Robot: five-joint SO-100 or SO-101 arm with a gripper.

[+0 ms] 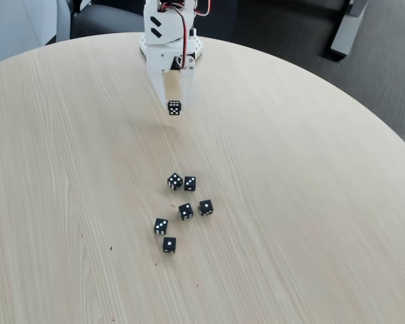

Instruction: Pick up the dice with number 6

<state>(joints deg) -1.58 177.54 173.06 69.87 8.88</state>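
The dice with number 6 (pixel 174 107), a small black cube whose facing side is crowded with white pips, sits at the tip of my white gripper (pixel 174 101) near the far side of the round table. The jaws are closed around its top, and it seems to hang slightly above the wood. The arm's base (pixel 170 42) stands just behind it at the table's far edge.
Several other black dice lie in a loose cluster in the middle of the light wooden table (pixel 67 169), from one die (pixel 175 181) at the back to another (pixel 169 245) at the front. Dark floor lies beyond the table's far rim.
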